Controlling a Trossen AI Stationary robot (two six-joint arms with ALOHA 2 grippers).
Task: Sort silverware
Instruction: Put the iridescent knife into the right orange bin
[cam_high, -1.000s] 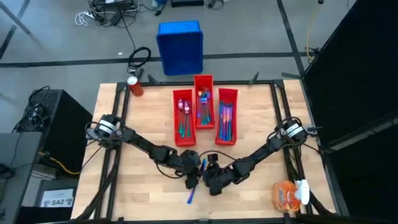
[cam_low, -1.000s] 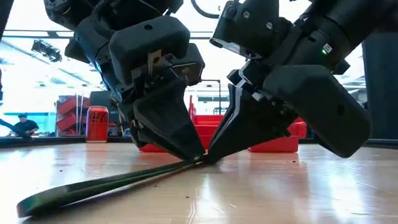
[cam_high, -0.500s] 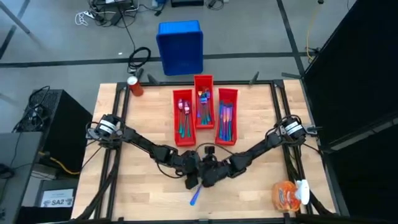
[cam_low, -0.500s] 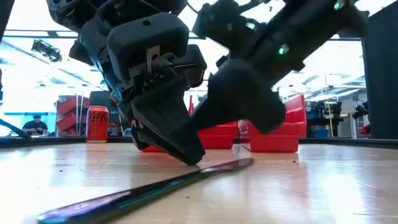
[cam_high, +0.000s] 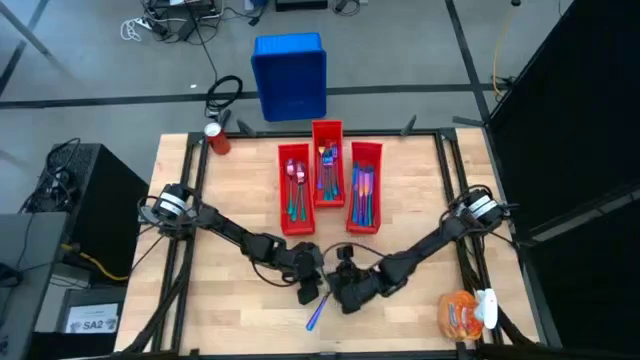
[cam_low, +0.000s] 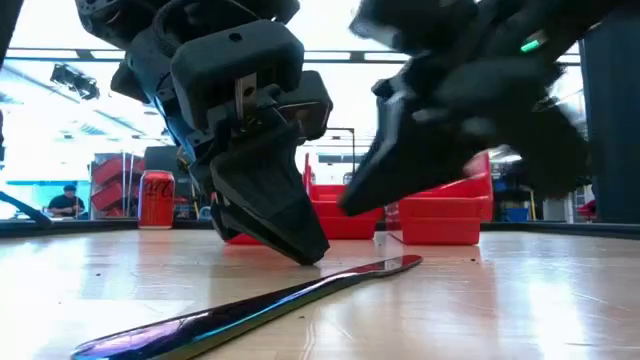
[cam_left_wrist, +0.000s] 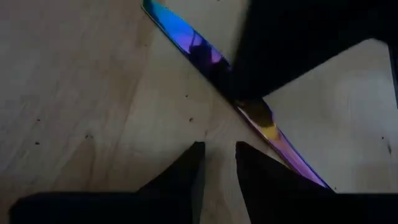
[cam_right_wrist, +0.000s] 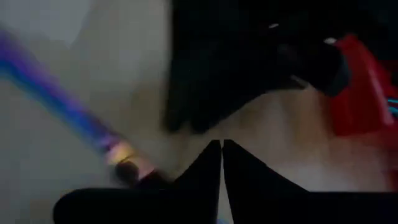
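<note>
1. One last knife (cam_high: 316, 314) is lying flat on the table (cam_high: 230, 200), looking slim, iridescent blue and purple; the rest are sitting in three red bins (cam_high: 329, 185) beyond both claws.
2. Left gripper (cam_high: 306, 291) is pressing beside the knife's far end, fingers slightly apart, gripping nothing; right gripper (cam_high: 343, 299) is hanging just beside it, fingers together; next I judge a clean pinch is needed.

One slim iridescent knife (cam_high: 317, 312) lies flat on the bare wood at about six o'clock on the table, its length running from seven to one o'clock, shimmering blue and purple with a gold patch. The other silverware (cam_high: 329, 180) lies lengthwise, sorted into three groups toward twelve o'clock, teal, blue and pink.
</note>
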